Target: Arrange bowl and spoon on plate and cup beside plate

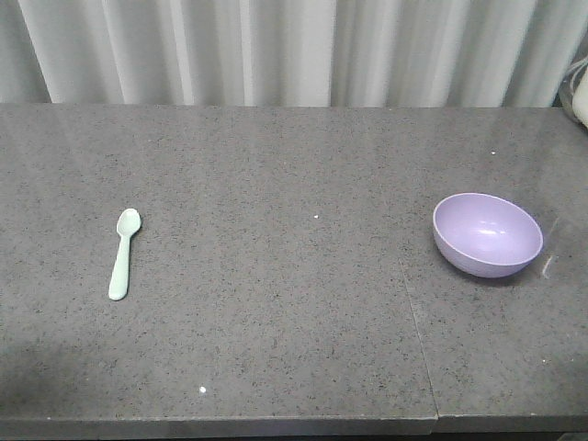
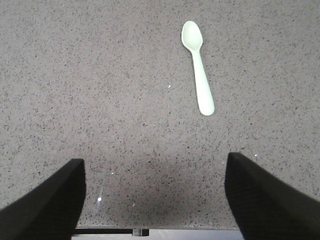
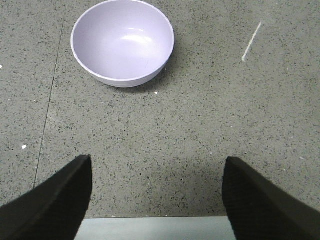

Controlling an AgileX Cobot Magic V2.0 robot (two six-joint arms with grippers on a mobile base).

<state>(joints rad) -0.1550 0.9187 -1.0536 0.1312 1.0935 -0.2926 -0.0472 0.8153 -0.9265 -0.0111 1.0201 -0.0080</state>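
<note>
A mint-green spoon (image 1: 123, 254) lies flat on the left of the grey speckled table (image 1: 294, 303), its scoop end toward the far side; the left wrist view shows the spoon (image 2: 198, 65) ahead and slightly right of my left gripper (image 2: 155, 167), which is open and empty above the table's near edge. The lavender bowl (image 1: 488, 233) sits upright and empty on the right; in the right wrist view the bowl (image 3: 122, 42) is ahead and to the left of my right gripper (image 3: 157, 165), also open and empty. The plate and the cup are out of view.
A seam (image 1: 415, 322) runs across the tabletop left of the bowl. Pale curtains (image 1: 294, 50) hang behind the table. A whitish object (image 1: 581, 92) shows at the far right edge. The table's front edge (image 3: 155, 218) lies just under my right gripper.
</note>
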